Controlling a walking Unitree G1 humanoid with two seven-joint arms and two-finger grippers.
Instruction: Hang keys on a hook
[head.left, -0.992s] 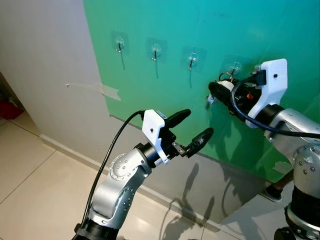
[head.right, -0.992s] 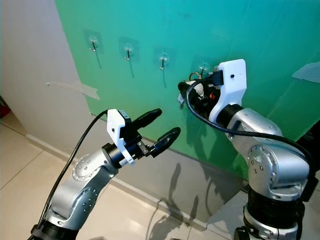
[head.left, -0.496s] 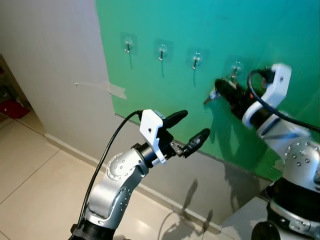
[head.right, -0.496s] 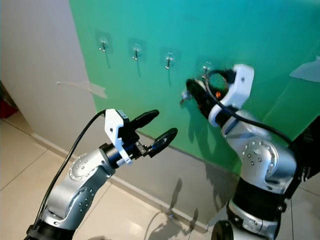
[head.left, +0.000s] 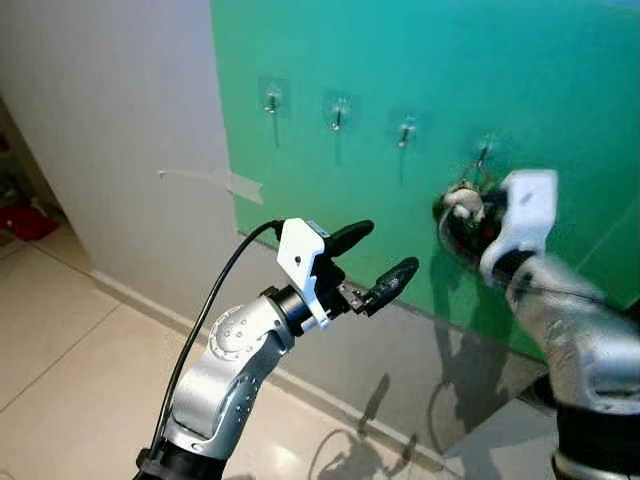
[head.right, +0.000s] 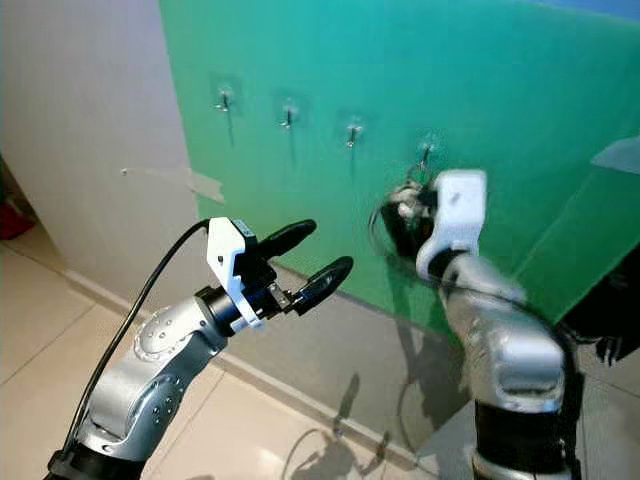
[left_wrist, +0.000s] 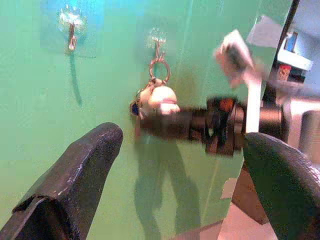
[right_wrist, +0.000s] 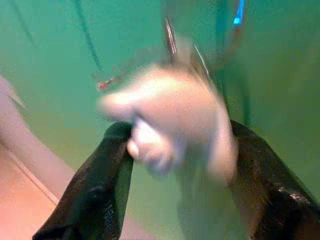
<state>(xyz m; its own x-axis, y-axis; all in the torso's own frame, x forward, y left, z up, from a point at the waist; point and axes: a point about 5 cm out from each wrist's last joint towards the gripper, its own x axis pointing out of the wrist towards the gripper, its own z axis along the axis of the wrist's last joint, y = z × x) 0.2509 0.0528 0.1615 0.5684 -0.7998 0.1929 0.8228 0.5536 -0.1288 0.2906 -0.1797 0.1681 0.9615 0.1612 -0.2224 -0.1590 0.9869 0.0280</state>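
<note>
Keys (left_wrist: 152, 97) with a cream-white fob, between the two open black fingers of the right gripper (left_wrist: 150, 117), up against the green wall panel (head.left: 420, 60). Key ring (left_wrist: 159, 66) looped at the bottom of the rightmost hook (left_wrist: 157, 40), touching or just over it; cannot tell for sure whether it hangs free there. Fob (right_wrist: 170, 120) blurred in the right wrist view, black fingers (right_wrist: 95, 195) open on either side of it. Right arm blurred in both eye views, gripper just below the fourth hook of a row of four clear adhesive hooks (head.left: 272, 100) on the panel. Left gripper (head.left: 375, 262) held out in front of the wall, well to the left of the keys, fingers spread wide apart, nothing between them. Strip of tape (head.left: 215, 182) on the grey wall left of the panel. Pale tiled floor (head.left: 60, 340) below.
</note>
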